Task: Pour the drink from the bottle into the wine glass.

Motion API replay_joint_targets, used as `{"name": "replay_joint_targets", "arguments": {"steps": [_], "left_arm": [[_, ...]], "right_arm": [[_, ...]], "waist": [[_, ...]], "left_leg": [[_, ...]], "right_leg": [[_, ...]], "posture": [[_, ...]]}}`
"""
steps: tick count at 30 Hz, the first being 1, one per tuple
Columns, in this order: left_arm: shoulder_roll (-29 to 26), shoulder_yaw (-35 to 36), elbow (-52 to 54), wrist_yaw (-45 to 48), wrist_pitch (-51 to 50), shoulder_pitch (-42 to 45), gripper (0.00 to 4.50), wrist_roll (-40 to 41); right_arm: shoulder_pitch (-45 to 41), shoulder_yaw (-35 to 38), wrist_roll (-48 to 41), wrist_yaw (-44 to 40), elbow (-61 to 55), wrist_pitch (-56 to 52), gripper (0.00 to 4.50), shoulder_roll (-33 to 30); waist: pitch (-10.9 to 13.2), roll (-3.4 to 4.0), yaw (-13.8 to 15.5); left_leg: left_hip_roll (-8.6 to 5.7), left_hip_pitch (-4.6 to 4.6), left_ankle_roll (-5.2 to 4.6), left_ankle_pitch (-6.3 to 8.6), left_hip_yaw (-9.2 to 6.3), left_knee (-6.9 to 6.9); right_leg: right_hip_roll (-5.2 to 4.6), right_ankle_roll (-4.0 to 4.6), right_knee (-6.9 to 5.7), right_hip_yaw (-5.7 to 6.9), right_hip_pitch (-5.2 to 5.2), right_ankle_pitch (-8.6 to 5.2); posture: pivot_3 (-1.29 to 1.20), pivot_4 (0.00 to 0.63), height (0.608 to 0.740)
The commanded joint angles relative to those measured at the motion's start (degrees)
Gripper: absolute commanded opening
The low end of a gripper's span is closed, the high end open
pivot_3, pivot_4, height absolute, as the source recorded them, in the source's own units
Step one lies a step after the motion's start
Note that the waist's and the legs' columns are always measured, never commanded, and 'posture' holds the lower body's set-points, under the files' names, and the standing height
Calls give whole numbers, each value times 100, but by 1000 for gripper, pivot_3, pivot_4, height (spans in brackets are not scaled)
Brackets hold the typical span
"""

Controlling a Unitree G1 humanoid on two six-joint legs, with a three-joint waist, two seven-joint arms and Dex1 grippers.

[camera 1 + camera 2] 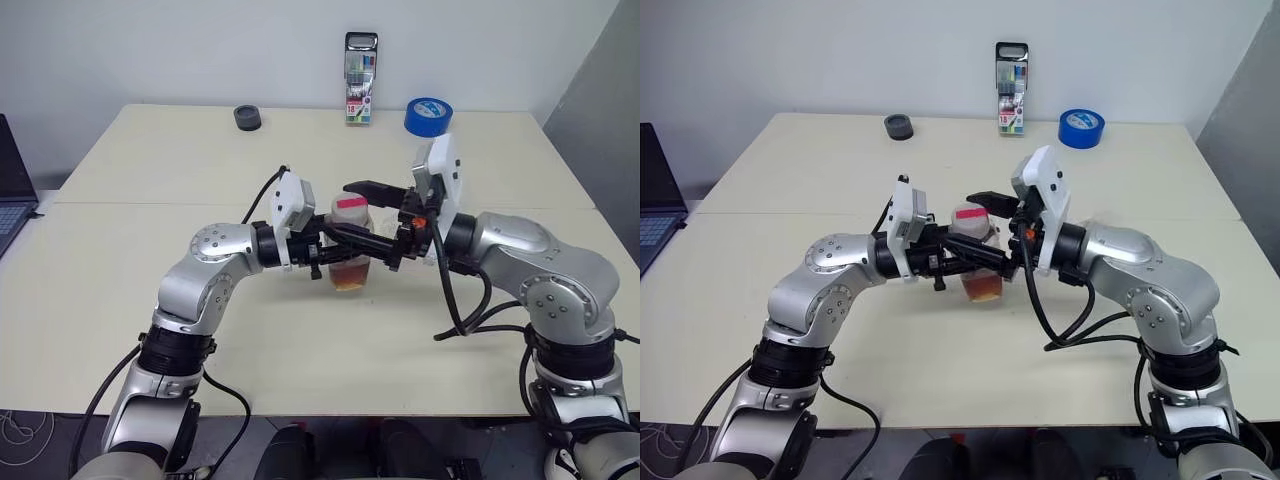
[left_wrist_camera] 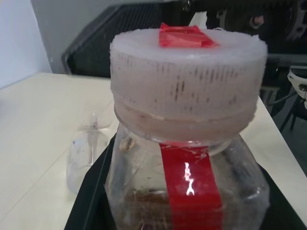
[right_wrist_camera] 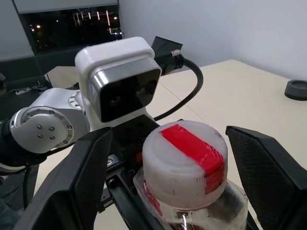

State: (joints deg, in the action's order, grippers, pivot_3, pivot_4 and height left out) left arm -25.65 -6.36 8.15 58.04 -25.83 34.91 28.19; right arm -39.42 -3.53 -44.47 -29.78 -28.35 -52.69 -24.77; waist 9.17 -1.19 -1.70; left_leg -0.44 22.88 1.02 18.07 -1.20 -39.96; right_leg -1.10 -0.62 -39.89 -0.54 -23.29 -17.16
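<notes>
Reddish-brown drink (image 1: 350, 275) is sitting low in the clear plastic bottle (image 1: 351, 250) that I am holding upright well above the cream table (image 1: 150, 290), near its middle. My left gripper (image 1: 338, 236) is reaching in from the left with its black fingers clamped together on the bottle's body. My right gripper (image 3: 175, 158) is reaching in from the right at the level of the cap (image 3: 184, 163), its two fingers standing wide apart on either side of the cap and touching nothing. A red strip is running over the pale cap and down the bottle's side, seen close in the left wrist view.

Clear glass, the wine glass (image 2: 86, 148) is lying on its side on the table just beyond the bottle, visible in the left wrist view; I cannot tell how its stem is pointing.

Farther back, along the table's far edge, a small dark round object (image 1: 248, 118) is sitting to the left, a tall marker pack (image 1: 360, 78) is standing upright in the middle, and a blue tape roll (image 1: 428, 116) is lying to the right. At the far left edge, a laptop (image 1: 12, 190) is sitting open.
</notes>
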Motion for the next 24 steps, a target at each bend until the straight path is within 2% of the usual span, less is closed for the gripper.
{"name": "replay_joint_targets", "arguments": {"steps": [1,5,6,8,13,21,24], "left_arm": [[-1,127,246,5,82,83,1788,112],[-6,135,234,9,77,86,1788,111],[-3,133,241,5,76,85,1788,111],[1,129,241,5,80,86,1788,109],[11,124,239,-3,89,79,1788,104],[14,132,359,-71,25,18,1788,161],[-70,152,653,12,-172,-94,1788,382]], "right_arm": [[-114,132,-25,63,-95,124,4075,77],[-127,171,-18,90,-100,147,4075,162],[-118,198,-27,111,-108,158,3911,191],[-118,251,-61,162,-114,162,3470,243],[-98,317,-116,214,-166,124,1893,289],[10,339,-117,218,-199,169,1898,244],[-131,281,-113,-336,31,333,1898,44]], "waist": [[0,0,-1],[0,0,-1],[0,0,0],[0,0,-1],[0,0,-1],[0,0,-1],[0,0,-1]], "left_leg": [[0,0,0,0,0,0],[0,-1,0,0,0,0],[0,0,0,0,0,0],[0,-1,0,0,0,0],[0,-1,0,0,0,0],[0,-1,0,0,0,0],[0,-1,0,0,0,0]], "right_leg": [[0,0,0,0,0,0],[0,0,-1,0,0,0],[0,0,-1,0,0,0],[0,0,-1,0,0,0],[0,0,-1,0,0,0],[0,0,0,0,0,0],[0,0,0,0,0,0]], "posture": [[0,150,740],[0,150,740],[0,150,740],[0,150,740],[0,150,740],[0,150,740],[0,150,740]]}}
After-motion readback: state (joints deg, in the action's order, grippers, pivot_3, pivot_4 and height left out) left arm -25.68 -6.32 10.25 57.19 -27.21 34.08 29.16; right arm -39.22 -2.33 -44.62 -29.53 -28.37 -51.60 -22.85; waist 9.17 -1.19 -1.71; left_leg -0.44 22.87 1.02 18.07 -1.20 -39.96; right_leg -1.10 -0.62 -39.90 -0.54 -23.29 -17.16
